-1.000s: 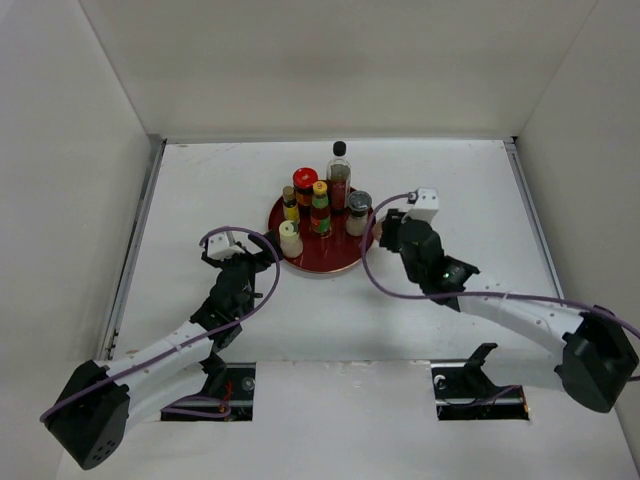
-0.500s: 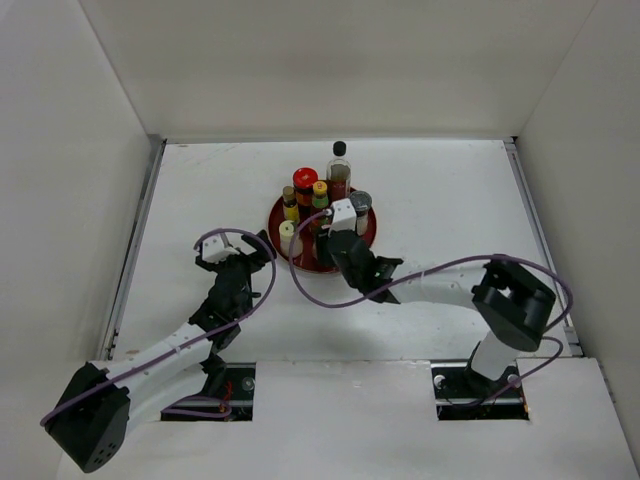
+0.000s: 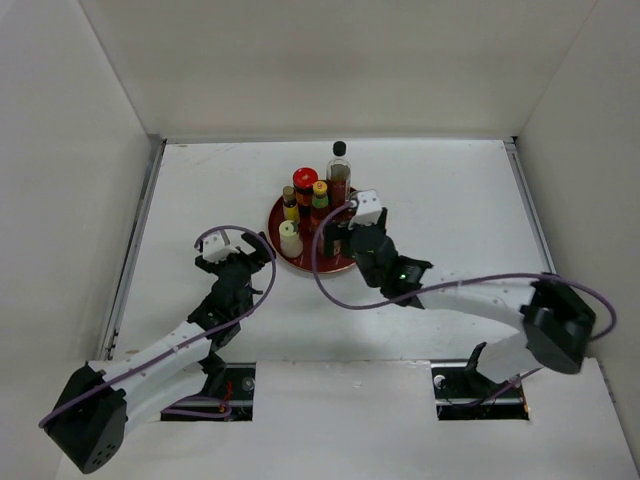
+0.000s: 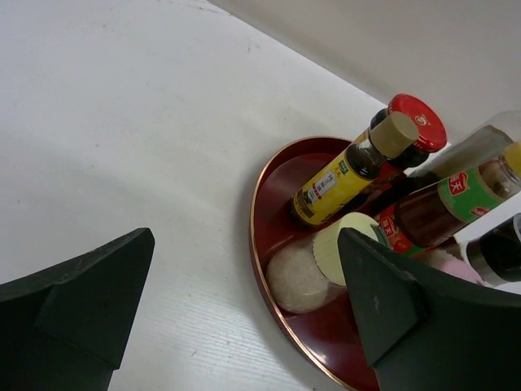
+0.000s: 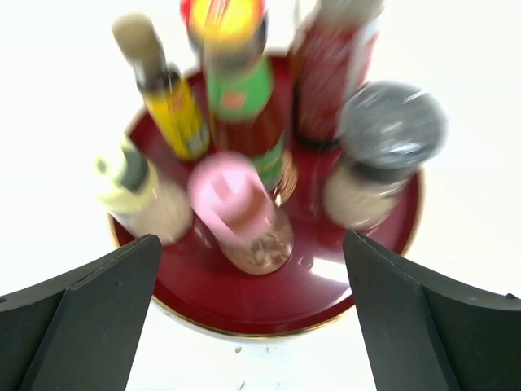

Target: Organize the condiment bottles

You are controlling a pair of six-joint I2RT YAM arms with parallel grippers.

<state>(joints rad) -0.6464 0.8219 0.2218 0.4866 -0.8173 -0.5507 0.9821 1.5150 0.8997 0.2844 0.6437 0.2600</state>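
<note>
Several condiment bottles stand on the round red tray [image 3: 318, 264]: a red-capped jar [image 3: 305, 180], a tall clear black-capped bottle [image 3: 339, 165], a yellow-capped green-label bottle [image 3: 320, 196], a tan-capped yellow-label bottle [image 3: 289, 200] and a cream-capped jar [image 3: 290, 238]. The right wrist view also shows a pink-capped jar [image 5: 236, 204] and a grey-capped jar [image 5: 391, 126]. My right gripper [image 3: 338, 232] hovers open over the tray's near side; the pink jar sits free between its fingers [image 5: 251, 240]. My left gripper [image 3: 256, 256] is open just left of the tray, beside the cream-capped jar [image 4: 301, 273].
White walls close the table in at the back and on both sides. The tray rim [image 4: 259, 244] runs between the left gripper's fingers. Purple cables loop off both arms over the table in front of the tray.
The right gripper swung from the tray's right side to its near side and its jaws opened wide. The pink-capped jar now stands free on the tray. The left arm barely moved.
</note>
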